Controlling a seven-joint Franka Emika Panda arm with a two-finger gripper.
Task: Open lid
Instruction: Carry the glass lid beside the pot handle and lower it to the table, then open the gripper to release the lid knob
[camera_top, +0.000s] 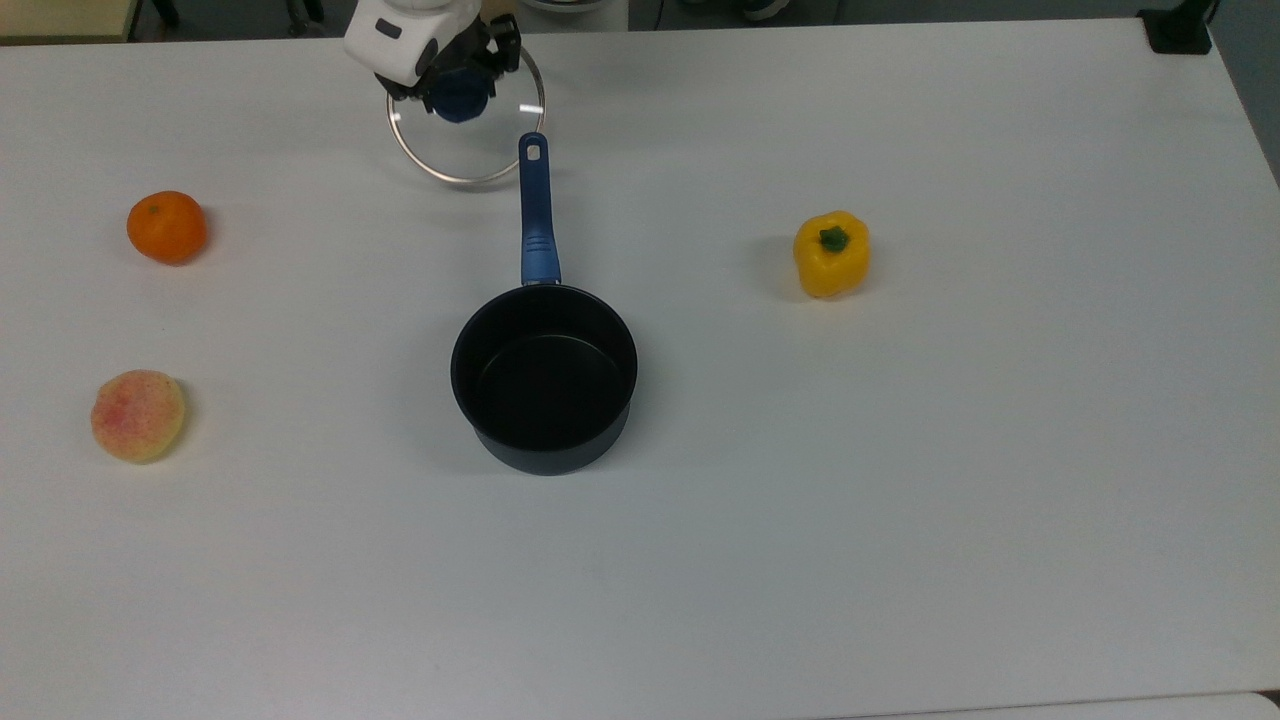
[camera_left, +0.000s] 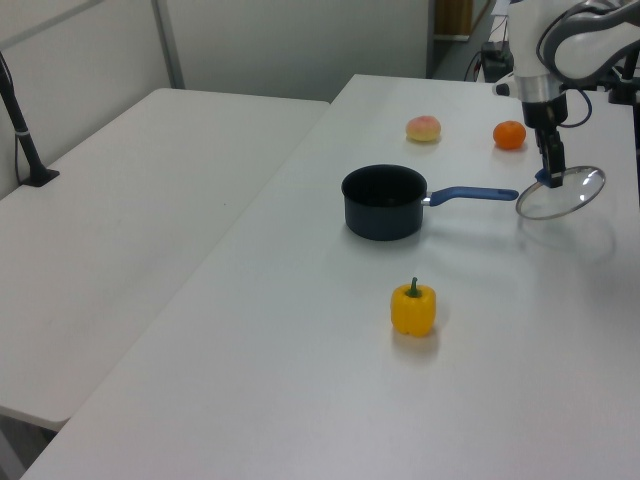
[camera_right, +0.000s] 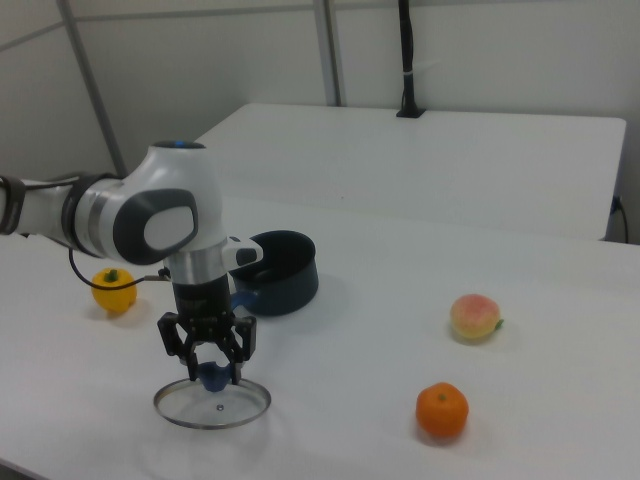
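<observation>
In the top view, the open saucepan stands nearest on the white table, its blue handle pointing far. The peach and orange lie at the top view's left, the yellow pepper at the top view's right. Farthest, the gripper has its fingers closed on the blue knob of the lid, which is off the pan, just beside the handle tip.

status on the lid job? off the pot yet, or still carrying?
Done: the saucepan stands uncovered and empty. In hand: the gripper is shut on the blue knob of the lid, which sits low over the table beside the tip of the handle; whether it touches down is unclear. Left: release and retreat.
</observation>
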